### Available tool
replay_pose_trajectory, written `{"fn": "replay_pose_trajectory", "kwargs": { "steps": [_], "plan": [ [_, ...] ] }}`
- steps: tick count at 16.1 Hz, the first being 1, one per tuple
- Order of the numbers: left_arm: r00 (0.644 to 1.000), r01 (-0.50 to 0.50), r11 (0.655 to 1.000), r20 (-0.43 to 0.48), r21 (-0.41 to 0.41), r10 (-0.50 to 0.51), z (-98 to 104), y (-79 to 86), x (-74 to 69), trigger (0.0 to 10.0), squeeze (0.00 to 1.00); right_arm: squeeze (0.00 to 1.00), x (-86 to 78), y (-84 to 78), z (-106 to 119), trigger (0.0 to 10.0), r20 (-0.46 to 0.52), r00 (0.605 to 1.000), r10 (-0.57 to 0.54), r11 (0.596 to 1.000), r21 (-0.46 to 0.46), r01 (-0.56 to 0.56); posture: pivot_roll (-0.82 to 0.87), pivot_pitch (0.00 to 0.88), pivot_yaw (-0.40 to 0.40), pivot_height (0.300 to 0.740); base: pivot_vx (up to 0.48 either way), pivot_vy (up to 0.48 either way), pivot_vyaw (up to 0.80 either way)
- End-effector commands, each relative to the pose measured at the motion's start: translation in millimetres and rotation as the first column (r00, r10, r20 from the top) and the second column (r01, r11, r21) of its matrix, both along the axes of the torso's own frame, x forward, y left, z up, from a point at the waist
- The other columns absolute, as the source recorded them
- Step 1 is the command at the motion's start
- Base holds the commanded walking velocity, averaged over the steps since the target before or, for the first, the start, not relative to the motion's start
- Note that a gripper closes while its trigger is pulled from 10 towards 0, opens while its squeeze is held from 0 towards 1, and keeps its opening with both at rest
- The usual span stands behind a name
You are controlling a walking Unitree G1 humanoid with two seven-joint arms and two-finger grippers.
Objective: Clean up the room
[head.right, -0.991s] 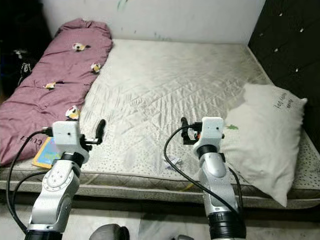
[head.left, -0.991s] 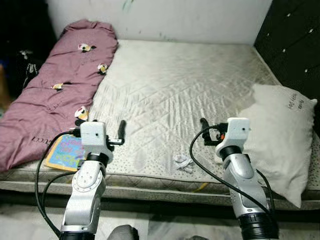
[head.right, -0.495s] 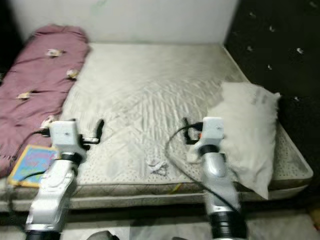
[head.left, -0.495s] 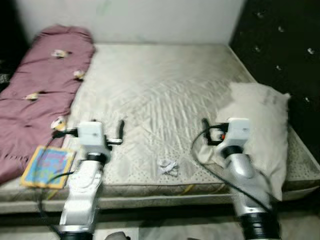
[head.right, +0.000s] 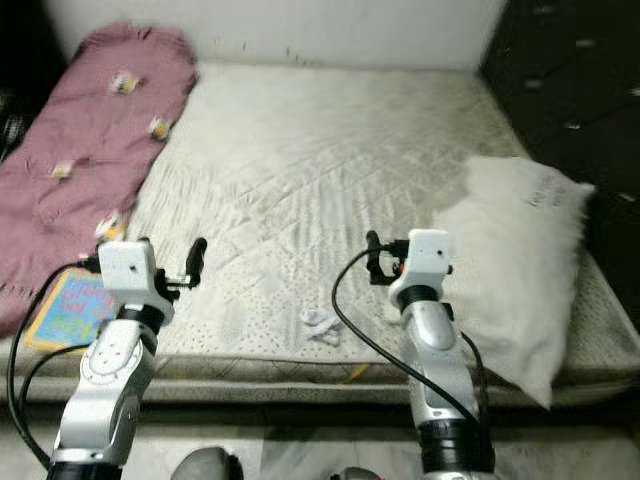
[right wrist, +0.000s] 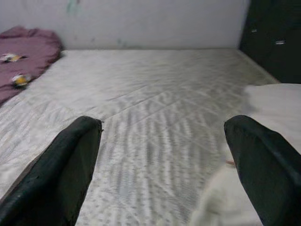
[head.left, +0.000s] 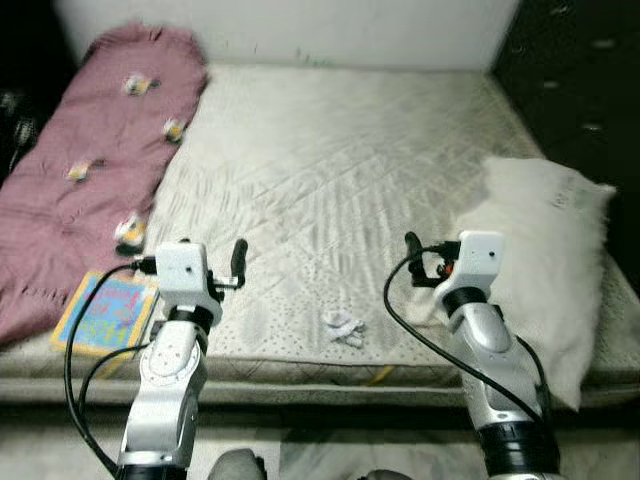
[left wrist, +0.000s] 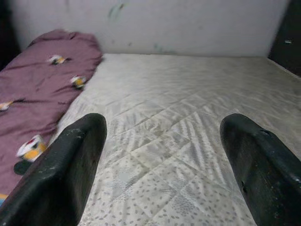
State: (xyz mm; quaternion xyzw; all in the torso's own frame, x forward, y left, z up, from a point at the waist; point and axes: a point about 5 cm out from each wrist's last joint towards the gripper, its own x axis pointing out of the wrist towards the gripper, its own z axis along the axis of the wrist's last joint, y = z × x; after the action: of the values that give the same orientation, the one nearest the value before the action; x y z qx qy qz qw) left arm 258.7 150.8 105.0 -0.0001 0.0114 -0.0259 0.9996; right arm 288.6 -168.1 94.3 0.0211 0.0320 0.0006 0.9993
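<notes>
A crumpled white tissue (head.left: 343, 328) lies near the mattress (head.left: 340, 170) front edge, at 6 o'clock, between the left gripper (head.left: 238, 262) and right gripper (head.left: 413, 253), both spread and empty. The view has swung back leftward since a moment ago, suggesting the robot is lining up on the litter; a pillow (head.left: 550, 250) rests at 3 o'clock, a maroon blanket (head.left: 95, 150) and colourful book (head.left: 105, 312) toward 9.

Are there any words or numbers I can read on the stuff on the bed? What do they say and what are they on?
Pillow: dark writing near its far corner, too blurred to read.
Colourful book: print on the cover, too small and blurred to read.
Purple blanket: small pictures, no letters legible.
Nothing else in these pictures carries writing that can be read.
</notes>
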Motion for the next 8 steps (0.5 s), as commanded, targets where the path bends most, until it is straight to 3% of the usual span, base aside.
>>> {"fn": "replay_pose_trajectory", "kwargs": {
  "steps": [1, 8],
  "plan": [
    [1.000, 0.003, 0.999, 0.007, 0.032, -0.003, 4.3, -3.0, -1.0, 10.0, 0.00, 0.00, 0.2, -2.2, 3.1, 10.0, 0.010, 1.000, -0.006, 1.000, -0.001, 0.006, 0.03, 0.017, -0.036, 0.740, 0.000, 0.000, 0.00],
    [1.000, -0.020, 0.998, 0.009, 0.057, 0.020, 1.8, 2.9, -3.6, 10.0, 0.00, 0.00, -1.2, -2.0, 3.5, 10.0, 0.010, 1.000, -0.010, 1.000, 0.019, 0.010, 0.03, 0.022, -0.036, 0.740, 0.000, 0.000, 0.00]
  ]
}}
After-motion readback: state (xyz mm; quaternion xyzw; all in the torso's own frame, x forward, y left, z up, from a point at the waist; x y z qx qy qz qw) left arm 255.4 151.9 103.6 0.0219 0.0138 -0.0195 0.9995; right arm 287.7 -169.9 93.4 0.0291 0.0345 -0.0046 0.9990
